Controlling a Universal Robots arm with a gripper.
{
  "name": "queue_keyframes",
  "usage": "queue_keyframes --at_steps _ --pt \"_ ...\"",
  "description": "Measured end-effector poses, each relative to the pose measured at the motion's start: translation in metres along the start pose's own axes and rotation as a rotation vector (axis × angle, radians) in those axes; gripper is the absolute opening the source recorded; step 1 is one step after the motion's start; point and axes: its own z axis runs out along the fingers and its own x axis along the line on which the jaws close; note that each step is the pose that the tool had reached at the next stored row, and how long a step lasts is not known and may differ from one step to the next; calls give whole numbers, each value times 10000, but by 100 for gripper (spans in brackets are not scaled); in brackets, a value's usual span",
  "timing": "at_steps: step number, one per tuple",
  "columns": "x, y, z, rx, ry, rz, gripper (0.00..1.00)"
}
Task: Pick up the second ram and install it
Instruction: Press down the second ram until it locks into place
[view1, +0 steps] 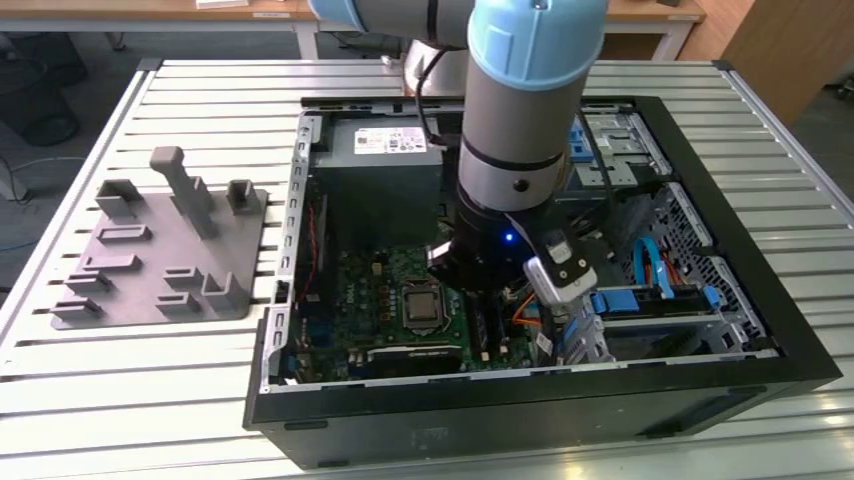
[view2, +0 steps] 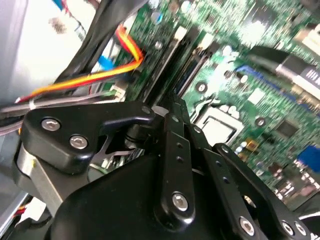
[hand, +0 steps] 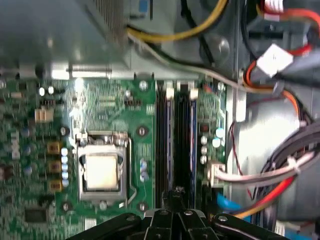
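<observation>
Starting at 9 o'clock in the exterior view, the grey fixture (view1: 160, 255) sits on the slatted desk (view1: 80, 370) with its posts bare; we see no circuit strip lying on it. Toward the centre stands the open computer case (view1: 534, 420), with the green motherboard (view1: 367, 290) on its floor and the processor socket (view1: 422, 306) near the middle. In the first wrist view the memory slots (hand: 175, 135) run as long dark channels with bluish edges at 3 o'clock of that socket. The tool (hand: 174, 192) hangs low inside the case, in line with those channels at their 6 o'clock end. It is clenched, but we cannot tell whether it carries anything. The second ram we cannot pick out for certain: it may be one of the thin strips standing edge-on in the slots, or it may sit hidden under the tool. We judge the work to be at the installing step, not the pick-up, since the arm is down over the slots and well away from the fixture. A move here calls for the strip to stay square to its channel and the push to go straight down, clear of the orange and red cables (hand: 270, 175) bunched at 3 o'clock of the slots.
</observation>
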Motion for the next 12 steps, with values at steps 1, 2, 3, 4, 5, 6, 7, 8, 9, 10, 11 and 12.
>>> queue_keyframes --at_steps 1,2,3,4,5,6,7,8,9,10,11,12 --pt "0 -21 6 -5 -3 0 10" --pt "0 -39 8 0 -2 -1 10" --pt "0 -51 8 4 -1 -1 10" --pt "0 -58 9 6 -1 -2 10" --pt "0 -64 10 5 -1 -4 10" --pt "-1 -70 11 4 -1 -6 10" --pt "-1 -76 11 5 -2 -8 10" --pt "-1 -82 11 5 -1 -8 10" --pt "0 -86 11 6 -1 -9 10" --pt "0 -88 11 7 -1 -9 10" --pt "-1 -87 11 6 -1 -8 10" --pt "-1 -87 11 5 -1 -9 10"
